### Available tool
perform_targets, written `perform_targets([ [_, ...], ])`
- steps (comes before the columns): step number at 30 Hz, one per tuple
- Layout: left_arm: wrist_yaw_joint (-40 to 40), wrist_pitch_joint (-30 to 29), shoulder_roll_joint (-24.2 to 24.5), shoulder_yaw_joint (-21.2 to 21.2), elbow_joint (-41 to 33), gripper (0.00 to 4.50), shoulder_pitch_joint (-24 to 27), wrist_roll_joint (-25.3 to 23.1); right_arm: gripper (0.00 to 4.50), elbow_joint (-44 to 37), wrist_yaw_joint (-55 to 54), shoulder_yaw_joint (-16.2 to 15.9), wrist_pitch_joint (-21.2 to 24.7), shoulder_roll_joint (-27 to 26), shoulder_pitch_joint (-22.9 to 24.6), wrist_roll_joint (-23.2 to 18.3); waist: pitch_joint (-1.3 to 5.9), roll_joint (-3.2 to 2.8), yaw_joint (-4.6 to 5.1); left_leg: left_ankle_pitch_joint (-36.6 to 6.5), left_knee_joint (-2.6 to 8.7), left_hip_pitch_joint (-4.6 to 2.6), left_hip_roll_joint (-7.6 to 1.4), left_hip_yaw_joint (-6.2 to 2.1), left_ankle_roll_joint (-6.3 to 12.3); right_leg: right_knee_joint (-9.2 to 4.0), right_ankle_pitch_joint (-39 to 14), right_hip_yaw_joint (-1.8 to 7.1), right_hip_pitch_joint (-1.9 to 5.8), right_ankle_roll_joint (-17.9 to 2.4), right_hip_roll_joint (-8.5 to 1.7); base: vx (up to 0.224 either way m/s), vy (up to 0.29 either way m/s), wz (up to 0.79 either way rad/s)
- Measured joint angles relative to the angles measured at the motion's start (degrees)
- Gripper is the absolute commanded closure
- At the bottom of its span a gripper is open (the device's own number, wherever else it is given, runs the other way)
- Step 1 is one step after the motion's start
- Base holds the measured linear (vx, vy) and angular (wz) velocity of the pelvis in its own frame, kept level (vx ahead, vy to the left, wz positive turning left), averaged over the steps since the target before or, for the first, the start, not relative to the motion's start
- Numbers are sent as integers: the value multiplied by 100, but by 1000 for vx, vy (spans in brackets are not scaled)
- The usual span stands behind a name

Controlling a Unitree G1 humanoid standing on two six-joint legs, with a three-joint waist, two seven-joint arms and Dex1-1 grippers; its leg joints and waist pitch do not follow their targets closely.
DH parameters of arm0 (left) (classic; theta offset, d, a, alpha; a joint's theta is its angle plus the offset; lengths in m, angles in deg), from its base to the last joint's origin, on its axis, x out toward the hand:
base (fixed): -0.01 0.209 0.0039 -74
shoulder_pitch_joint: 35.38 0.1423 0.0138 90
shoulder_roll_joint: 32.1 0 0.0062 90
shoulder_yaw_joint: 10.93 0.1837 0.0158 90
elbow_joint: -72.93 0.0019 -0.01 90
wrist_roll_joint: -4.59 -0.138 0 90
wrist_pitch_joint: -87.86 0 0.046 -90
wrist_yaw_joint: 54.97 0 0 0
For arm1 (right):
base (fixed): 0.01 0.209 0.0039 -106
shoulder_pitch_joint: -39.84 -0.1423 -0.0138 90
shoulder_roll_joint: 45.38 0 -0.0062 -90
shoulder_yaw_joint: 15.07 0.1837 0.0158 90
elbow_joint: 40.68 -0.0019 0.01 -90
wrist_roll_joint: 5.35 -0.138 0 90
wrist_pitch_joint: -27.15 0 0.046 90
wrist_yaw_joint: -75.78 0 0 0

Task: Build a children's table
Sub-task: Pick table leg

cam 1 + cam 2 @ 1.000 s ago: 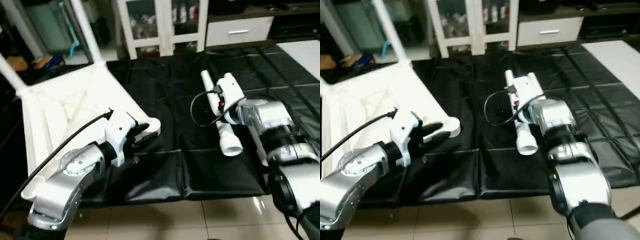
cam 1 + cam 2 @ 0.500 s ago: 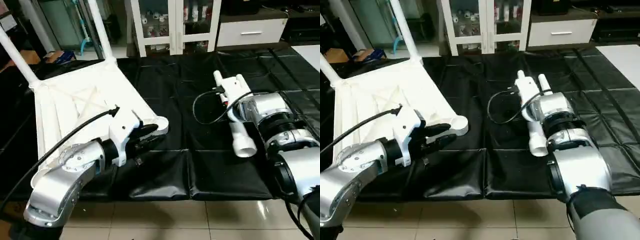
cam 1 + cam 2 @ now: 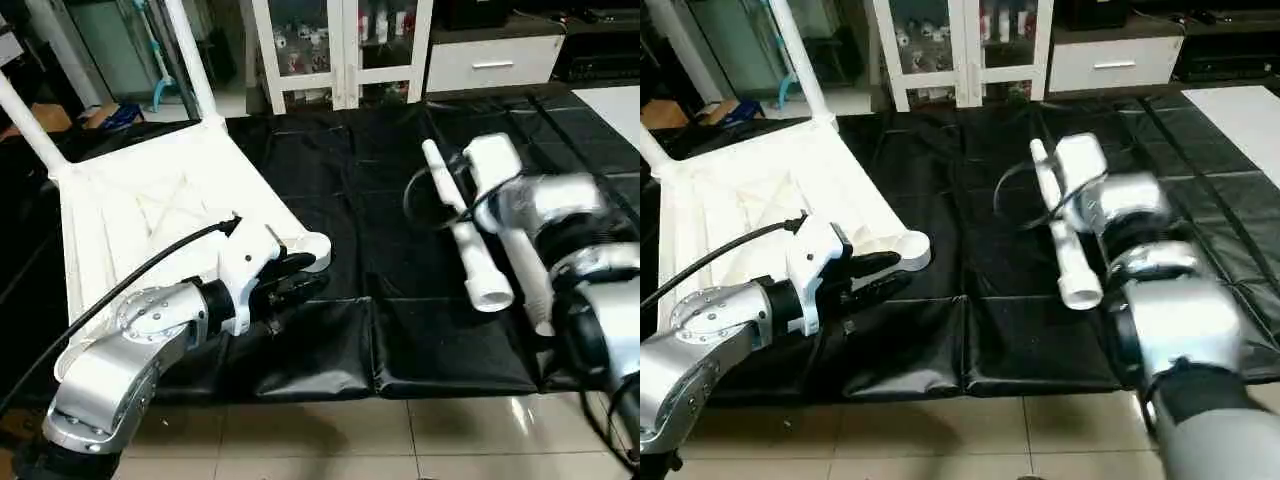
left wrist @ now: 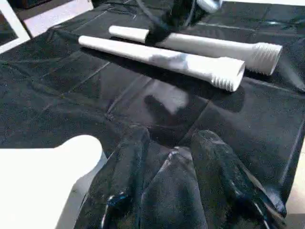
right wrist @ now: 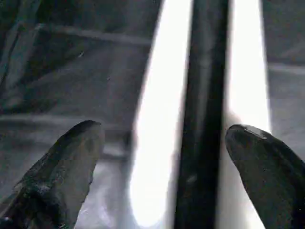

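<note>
The tabletop is seen lying upside down on the black mat at the robot's left, its ribbed underside facing up. Two legs are already fitted in its far corners: one rises from the far corner nearer the middle, the other from the far left corner. The near corner socket is bare.

The left tool is held low, just beside that bare socket, with one black finger lying close against the socket's rim; whether it touches cannot be told. Its fingers are set a narrow way apart, and nothing is gripped between them. A black cable runs back along the left forearm.

Two loose legs are laid side by side on the mat at the robot's right, well apart from the tabletop. The nearer-to-middle leg is pointed with its wide open end toward the robot; the second leg lies just beyond it, partly hidden by the right arm in the head views. Threaded ends are shown on both in the left wrist view.

The right tool is held above these two legs, its fingers spread wide with both legs seen between them, and nothing is grasped. The right forearm is blurred.

A white glass-door cabinet and a white drawer unit stand behind the mat. Beige floor tiles are seen at the near edge.
</note>
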State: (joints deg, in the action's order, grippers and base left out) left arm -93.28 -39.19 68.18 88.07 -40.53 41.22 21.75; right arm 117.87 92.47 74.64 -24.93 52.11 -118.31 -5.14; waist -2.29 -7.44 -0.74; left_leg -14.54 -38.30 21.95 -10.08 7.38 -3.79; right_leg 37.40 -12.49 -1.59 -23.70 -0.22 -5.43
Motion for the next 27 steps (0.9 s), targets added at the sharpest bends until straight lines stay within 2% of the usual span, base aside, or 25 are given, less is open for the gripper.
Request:
perform_targets([
  [6,-39,1,17,33,3,274,0,0,4,197,376,-41,49,-43,237,68,0,-1,36,10,-2,20,-6,0,14,-1,0,-52,-1,0,-7,0,0,0],
  [10,-134,7,32,54,7,274,-14,19,4,240,845,-296,93,-133,355,201,2,-4,36,21,-3,24,-14,3,21,-1,3,-61,0,-5,-9,0,0,0],
  [11,-152,7,32,66,7,274,-17,40,21,252,919,-348,115,-141,392,222,2,-4,31,24,-3,24,-15,3,20,-1,3,-62,2,-6,-12,0,0,0],
  [13,-201,6,32,102,6,274,-18,67,21,316,1016,-395,161,-168,458,257,2,-5,27,33,-3,29,-24,7,19,1,4,-65,2,-7,-26,0,0,0],
  [14,-232,6,33,107,6,274,-18,69,49,348,1027,-407,172,-179,477,270,2,-5,28,35,-3,29,-26,11,20,2,4,-67,2,-7,-40,0,0,0],
  [17,-277,6,40,116,5,274,-18,86,61,353,1183,-416,175,-177,504,286,2,-4,41,40,-2,25,-30,48,23,8,4,-70,4,-7,-64,0,0,0],
  [20,-297,6,64,157,6,274,-18,98,92,353,1326,-473,175,-174,504,340,2,-4,49,48,-1,24,-38,92,36,9,4,-72,4,-7,-85,0,0,0],
  [25,-389,7,142,159,8,274,-71,101,137,353,1513,-477,184,-173,504,392,2,-3,50,56,-2,25,-47,107,48,9,5,-72,5,-9,-95,0,0,0],
  [27,-416,13,161,154,11,274,-85,112,142,353,1514,-472,184,-183,504,392,2,-2,50,57,-2,25,-48,109,50,10,6,-72,5,-9,-96,0,0,0],
])
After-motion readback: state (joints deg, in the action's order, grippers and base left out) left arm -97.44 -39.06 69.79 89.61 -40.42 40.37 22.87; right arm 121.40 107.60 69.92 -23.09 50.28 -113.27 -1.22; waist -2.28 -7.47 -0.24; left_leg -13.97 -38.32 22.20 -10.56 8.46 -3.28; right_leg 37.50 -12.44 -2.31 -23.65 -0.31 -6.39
